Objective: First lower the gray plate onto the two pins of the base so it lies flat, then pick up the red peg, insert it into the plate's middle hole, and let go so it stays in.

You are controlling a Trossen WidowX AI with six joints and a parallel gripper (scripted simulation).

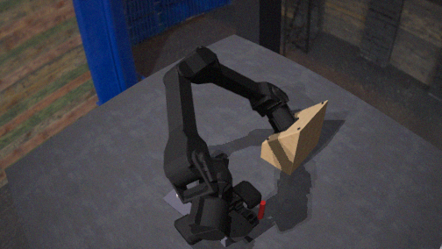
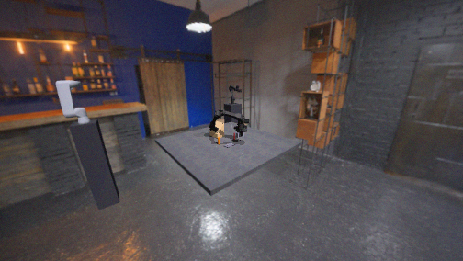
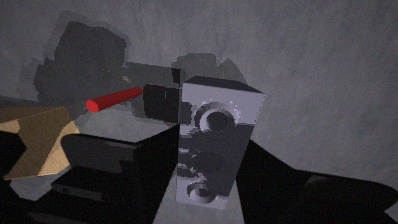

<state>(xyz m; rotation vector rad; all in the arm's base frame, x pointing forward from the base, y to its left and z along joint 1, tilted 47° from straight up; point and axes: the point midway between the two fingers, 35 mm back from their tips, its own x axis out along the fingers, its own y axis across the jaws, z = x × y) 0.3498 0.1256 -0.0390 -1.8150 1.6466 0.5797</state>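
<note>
Your gray plate (image 3: 217, 142) sits clamped between the two dark fingers of the gripper (image 3: 210, 175), which are pinched on its long sides. In the wrist view you see it lifted and tilted, its far end raised toward the table (image 1: 88, 175), with one round hole near the far end and another at the near end; the middle of its face is in shadow and hard to read. Left of the plate, the red peg (image 3: 114, 99) shows in the wrist view apart from it. In the top view the peg (image 1: 261, 209) stands upright on the table just right of the gripper's body. The base and its pins cannot be made out here.

Around that spot you have open table to the right and far right, though the tan wedge-shaped block (image 1: 298, 136) stands on the table as the mount of your black arm (image 1: 245, 92). The table runs on past the gripper on the near side. A blue pillar (image 1: 105, 48) stands beyond the far left edge.

Your arm (image 1: 180, 127) rises steeply from its mount, folds at the elbow, and comes back down so the wrist sits low at the near side.
</note>
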